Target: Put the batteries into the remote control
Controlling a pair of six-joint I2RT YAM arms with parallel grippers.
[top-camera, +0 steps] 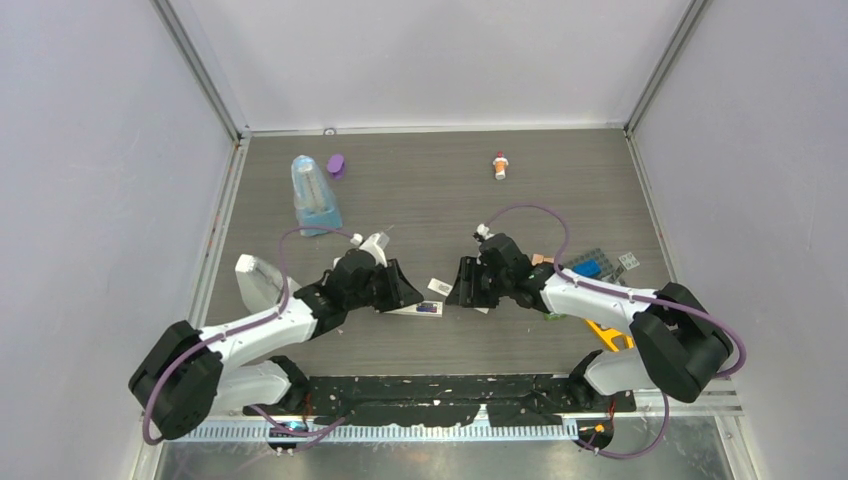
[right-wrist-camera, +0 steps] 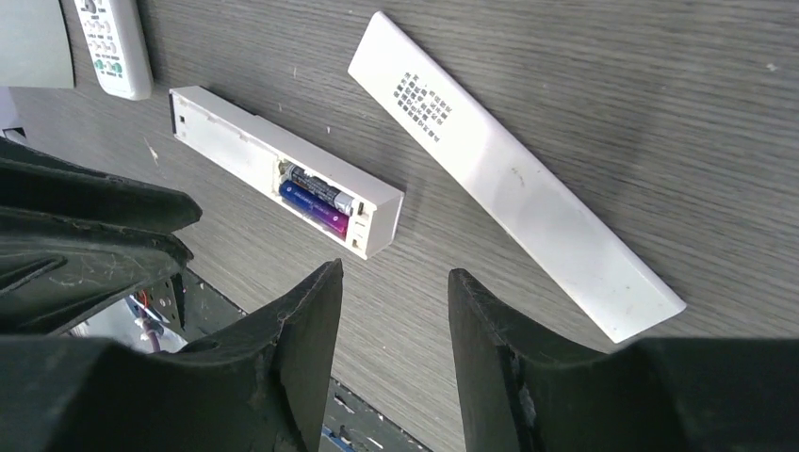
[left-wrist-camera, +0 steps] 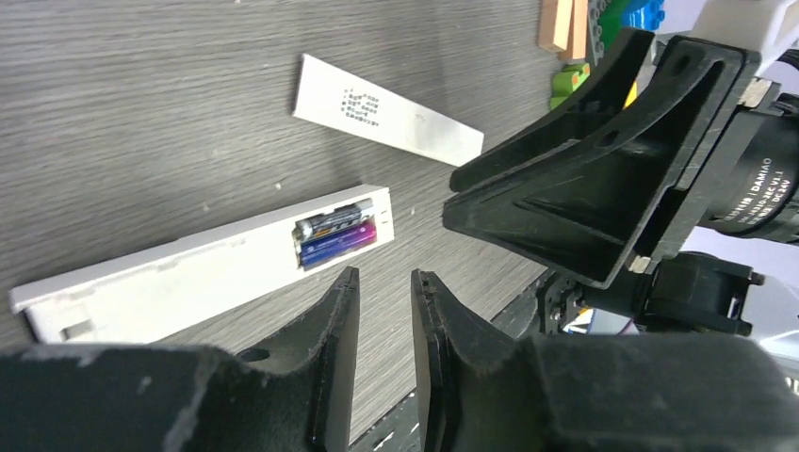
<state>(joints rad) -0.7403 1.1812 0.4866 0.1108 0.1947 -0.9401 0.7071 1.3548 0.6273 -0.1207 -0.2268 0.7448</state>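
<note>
Lying side by side, two batteries, one dark, one purple, are seen in the open back of the remote control, laid face down on the table. The left gripper is opened a little, the right gripper wider; nothing is held

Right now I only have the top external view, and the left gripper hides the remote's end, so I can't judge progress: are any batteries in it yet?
Observer: Yes. The remote lies face down with its bay open, and two batteries sit side by side inside, one dark, one blue-purple.
Operator: Is the cover on?
Observer: No. The cover lies flat beside the remote, not touching it.
Operator: Is either gripper holding anything?
Observer: No. The left gripper and the right gripper are both open and empty, near the remote's battery end.
</note>
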